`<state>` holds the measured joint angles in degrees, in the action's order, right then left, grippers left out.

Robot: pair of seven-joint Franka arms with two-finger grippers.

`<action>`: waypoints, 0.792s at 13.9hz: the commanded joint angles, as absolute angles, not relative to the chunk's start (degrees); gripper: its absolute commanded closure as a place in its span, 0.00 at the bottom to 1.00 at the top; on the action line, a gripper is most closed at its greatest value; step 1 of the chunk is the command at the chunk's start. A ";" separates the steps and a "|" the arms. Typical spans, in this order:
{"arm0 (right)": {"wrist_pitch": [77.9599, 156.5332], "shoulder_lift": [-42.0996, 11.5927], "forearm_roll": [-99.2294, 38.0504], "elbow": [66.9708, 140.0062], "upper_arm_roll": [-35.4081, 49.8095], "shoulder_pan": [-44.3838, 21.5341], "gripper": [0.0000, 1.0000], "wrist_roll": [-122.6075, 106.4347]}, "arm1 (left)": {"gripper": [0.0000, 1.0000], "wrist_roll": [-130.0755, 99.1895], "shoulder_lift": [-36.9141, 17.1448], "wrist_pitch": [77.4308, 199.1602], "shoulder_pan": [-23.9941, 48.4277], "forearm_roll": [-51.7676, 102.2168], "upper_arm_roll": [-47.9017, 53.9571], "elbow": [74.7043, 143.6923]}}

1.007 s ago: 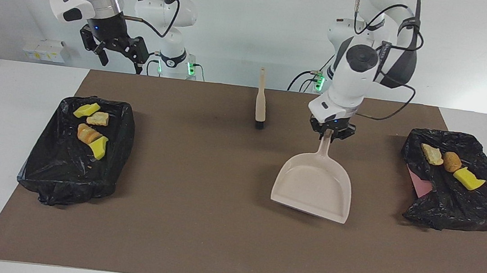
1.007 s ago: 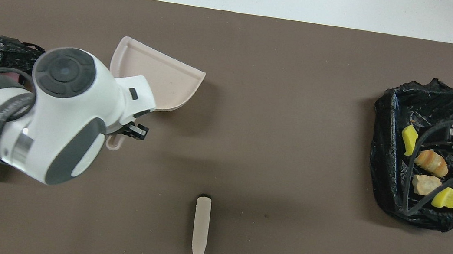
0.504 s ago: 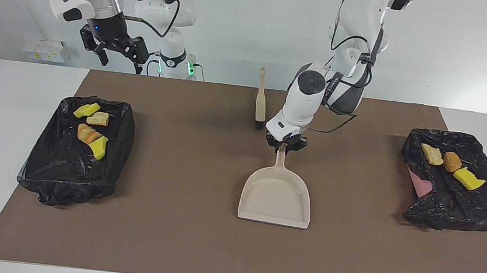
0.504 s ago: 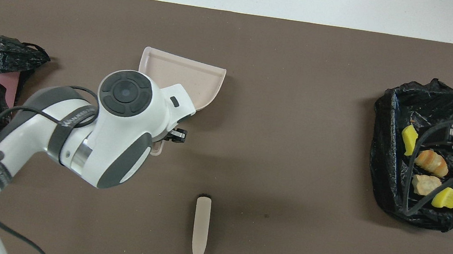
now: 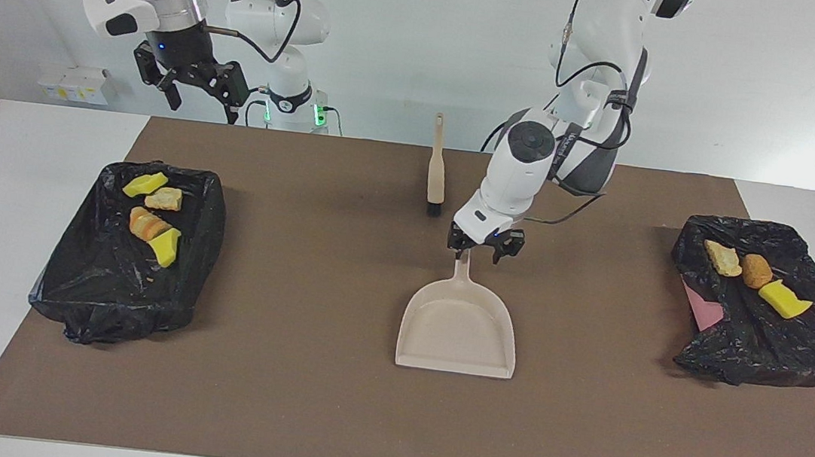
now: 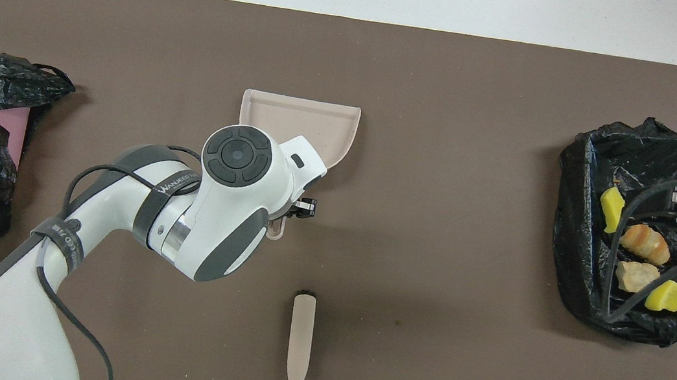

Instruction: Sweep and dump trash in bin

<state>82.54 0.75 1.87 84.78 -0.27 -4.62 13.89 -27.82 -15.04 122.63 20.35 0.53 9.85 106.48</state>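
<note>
Right gripper [image 5: 199,89]: hangs high over the table edge by its own base, above the bin at that end; its fingers stand apart on nothing, and the arm waits clear of the work.
Bin at the right arm's end [image 5: 67,291]: a black plastic-lined bin holding four of the trash scraps [image 5: 153,215], yellow sponge pieces and tan bread-like lumps, lying at the end nearer the robots.
Brush [image 5: 437,171]: a beige, long-handled brush flat on the brown mat [image 5: 327,417], near the robots at mid-table, handle toward them for an easy pick-up.
Left gripper [image 5: 484,248]: low over the dustpan's handle tip, fingers spread to either side of it and not clamped; this reads as a release.
Dustpan [image 5: 459,332]: a beige plastic scoop, flat and empty at mid-mat, mouth away from the robots.
Bin at the left arm's end [image 5: 803,353]: a second black-lined bin holding the three other scraps [image 5: 755,274].
Judgement: no trash lies on the mat, so the dumping looks finished.
</note>
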 commanded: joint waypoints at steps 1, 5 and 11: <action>82.00 0.62 2.29 84.20 0.00 -4.04 0.00 12.30 | 0.00 -27.25 -13.54 120.59 16.10 0.70 9.67 105.30; 82.00 0.62 2.29 84.20 0.09 -4.04 0.00 12.30 | 0.00 -23.84 -12.04 119.80 9.60 0.70 9.75 104.16; 82.00 0.62 2.29 84.20 0.09 -4.04 0.00 12.30 | 0.00 -6.79 -9.07 106.80 -0.07 0.88 9.49 97.30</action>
<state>82.54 0.75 1.87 84.78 -0.27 -4.62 13.89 -11.52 -11.12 110.65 2.48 0.51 9.16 98.47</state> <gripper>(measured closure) 0.000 0.000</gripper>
